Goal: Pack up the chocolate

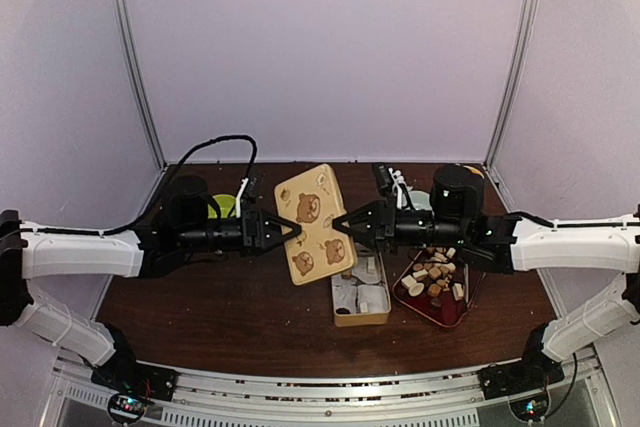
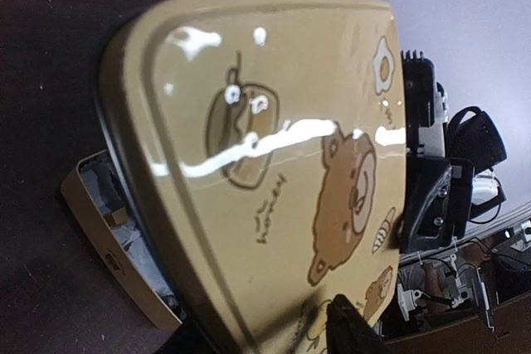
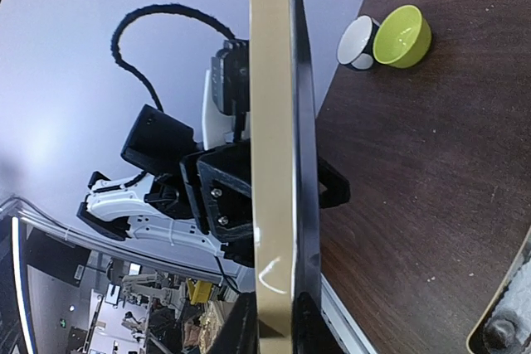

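Lid [image 1: 315,222] is off the desk [image 1: 220,317], held in the air between the two arms. It is tilted, bear side up, and its right corner overhangs the box [image 1: 362,320].

Right jaws: clamped on the lid's right edge. The right wrist view shows a finger pressed against each face of the lid.

Left jaws: one on each side of the opposite edge, about level with the right pair. Cannot tell whether they are biting yet or only bracketing it.

Judgement: this looks like a handover or a shared carry. Each arm takes one end so the wide, slick lid does not pivot in a single pinch.

Chocolate [image 1: 433,275]: white, tan and dark pieces heaped in the red tray [image 1: 450,313] under the right forearm, just right of the box. Neither pair of jaws touches it.

The box sits open with white paper liners [image 1: 365,297] showing. Too small to tell whether any pieces are in it.

Judgement: keeping the lid high leaves the box mouth open for filling. Packing looks barely started.

Green bowl [image 3: 402,35] and a white cup [image 3: 357,43] stand at the back left, well apart from all this.

Risk, as I read it: if one pair lets go before the other has a firm hold, the glossy lid could swing down onto the box.
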`<action>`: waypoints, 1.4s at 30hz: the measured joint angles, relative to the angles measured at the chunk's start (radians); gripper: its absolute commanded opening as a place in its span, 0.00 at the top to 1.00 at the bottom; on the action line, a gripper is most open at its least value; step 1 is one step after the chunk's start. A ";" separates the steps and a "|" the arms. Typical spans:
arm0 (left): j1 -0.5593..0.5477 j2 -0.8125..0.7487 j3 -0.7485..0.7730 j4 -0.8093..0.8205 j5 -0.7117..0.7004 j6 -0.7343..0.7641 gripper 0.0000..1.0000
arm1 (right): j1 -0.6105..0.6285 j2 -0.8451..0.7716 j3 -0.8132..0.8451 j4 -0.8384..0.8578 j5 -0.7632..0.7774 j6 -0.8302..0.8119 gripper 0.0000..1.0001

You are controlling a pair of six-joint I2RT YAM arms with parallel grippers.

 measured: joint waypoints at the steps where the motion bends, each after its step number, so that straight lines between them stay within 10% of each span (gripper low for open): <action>1: -0.004 0.016 0.004 0.008 0.000 0.000 0.59 | -0.004 0.000 -0.006 -0.021 0.004 -0.011 0.82; 42: -0.055 0.505 0.173 0.125 -0.077 -0.109 0.67 | -0.185 0.112 -0.087 -0.388 0.050 -0.299 0.73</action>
